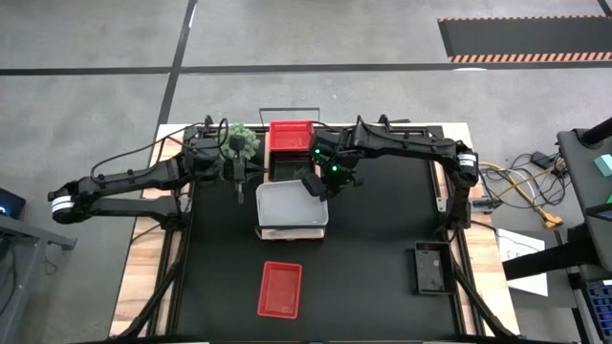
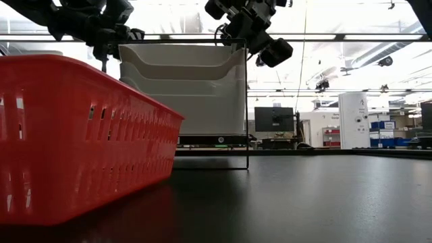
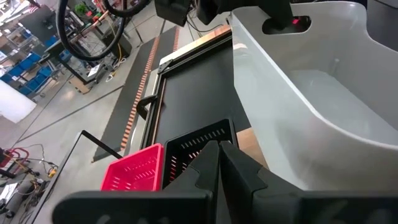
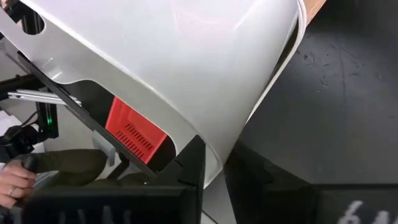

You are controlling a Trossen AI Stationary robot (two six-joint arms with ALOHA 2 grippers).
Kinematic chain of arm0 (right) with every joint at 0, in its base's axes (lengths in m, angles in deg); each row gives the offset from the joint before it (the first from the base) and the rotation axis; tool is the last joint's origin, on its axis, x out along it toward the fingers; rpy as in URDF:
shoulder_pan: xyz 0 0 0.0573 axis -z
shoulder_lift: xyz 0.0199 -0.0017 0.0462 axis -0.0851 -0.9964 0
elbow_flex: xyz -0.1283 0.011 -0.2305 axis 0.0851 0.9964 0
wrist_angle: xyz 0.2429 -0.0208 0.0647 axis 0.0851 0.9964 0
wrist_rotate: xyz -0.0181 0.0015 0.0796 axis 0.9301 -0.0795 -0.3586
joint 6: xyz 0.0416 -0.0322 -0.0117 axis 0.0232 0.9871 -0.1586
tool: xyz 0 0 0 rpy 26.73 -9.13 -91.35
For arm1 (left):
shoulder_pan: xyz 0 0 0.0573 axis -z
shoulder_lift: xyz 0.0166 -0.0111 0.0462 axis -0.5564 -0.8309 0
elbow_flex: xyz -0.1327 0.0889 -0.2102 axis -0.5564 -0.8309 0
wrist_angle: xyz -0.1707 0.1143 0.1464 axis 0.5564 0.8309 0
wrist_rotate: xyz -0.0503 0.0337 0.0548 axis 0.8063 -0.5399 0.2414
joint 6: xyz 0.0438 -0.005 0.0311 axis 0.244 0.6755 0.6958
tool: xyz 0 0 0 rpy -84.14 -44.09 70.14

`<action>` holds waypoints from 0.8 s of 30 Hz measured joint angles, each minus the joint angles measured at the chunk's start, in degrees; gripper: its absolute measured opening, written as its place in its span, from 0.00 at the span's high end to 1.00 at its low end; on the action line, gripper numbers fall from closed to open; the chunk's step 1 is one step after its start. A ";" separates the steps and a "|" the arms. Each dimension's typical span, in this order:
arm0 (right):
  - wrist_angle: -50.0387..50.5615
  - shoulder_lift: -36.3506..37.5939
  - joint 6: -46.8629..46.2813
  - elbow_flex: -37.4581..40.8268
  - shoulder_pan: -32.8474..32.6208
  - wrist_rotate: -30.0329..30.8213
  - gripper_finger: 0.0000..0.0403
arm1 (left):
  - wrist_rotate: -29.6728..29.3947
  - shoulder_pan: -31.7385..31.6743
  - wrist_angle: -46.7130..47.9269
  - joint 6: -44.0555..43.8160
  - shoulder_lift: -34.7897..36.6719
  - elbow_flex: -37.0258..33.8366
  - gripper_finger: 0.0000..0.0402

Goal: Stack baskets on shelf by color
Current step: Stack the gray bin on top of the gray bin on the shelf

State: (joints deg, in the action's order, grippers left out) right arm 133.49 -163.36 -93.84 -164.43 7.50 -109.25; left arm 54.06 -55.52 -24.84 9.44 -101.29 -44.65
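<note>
Left gripper (image 1: 237, 172) hangs at the shelf's left end, fingers (image 3: 214, 163) pressed together on nothing, the white basket stack (image 1: 292, 204) just to its right, not touching (green ball plant (image 1: 241, 141) sits right behind it). Shelf (image 1: 287, 231) runs far-to-near mid-table; red basket (image 1: 292, 137) at its far end, black basket (image 3: 199, 144) next, white stack at the near end. Right gripper (image 1: 313, 183) is at the white stack's far-right rim, one finger against the wall in the wrist view; can't tell if it's clamped or apart. Loose red basket (image 1: 280, 289) near the front, black basket (image 1: 428, 268) at near right.
</note>
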 joint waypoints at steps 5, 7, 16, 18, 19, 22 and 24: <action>0.21 0.31 -0.39 0.00 0.00 -0.80 0.81 | 0.00 0.00 0.02 0.00 0.02 0.00 1.00; 0.21 0.81 -0.62 0.00 0.00 -1.29 0.78 | 0.00 -0.01 0.02 0.00 0.02 0.00 1.00; 7.52 2.59 1.98 -3.69 0.34 0.44 0.75 | 0.01 0.00 0.02 0.00 0.02 0.00 1.00; 10.50 2.75 3.68 -5.34 0.58 1.44 0.75 | 0.01 0.00 0.03 0.00 0.19 0.00 1.00; 12.31 2.75 4.72 -6.41 0.64 2.32 0.75 | 0.00 -0.01 0.01 0.00 0.24 0.00 1.00; 17.25 2.75 9.62 -9.59 0.79 6.58 0.75 | 0.00 -0.02 0.04 -0.02 0.31 0.00 1.00; 18.54 2.75 14.74 -11.85 0.76 10.99 0.75 | 0.00 0.00 0.04 -0.02 0.31 0.00 1.00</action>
State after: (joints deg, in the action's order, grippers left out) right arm 152.04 -160.61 -79.10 -176.28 8.26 -98.27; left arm 54.06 -55.52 -24.80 9.41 -100.98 -44.65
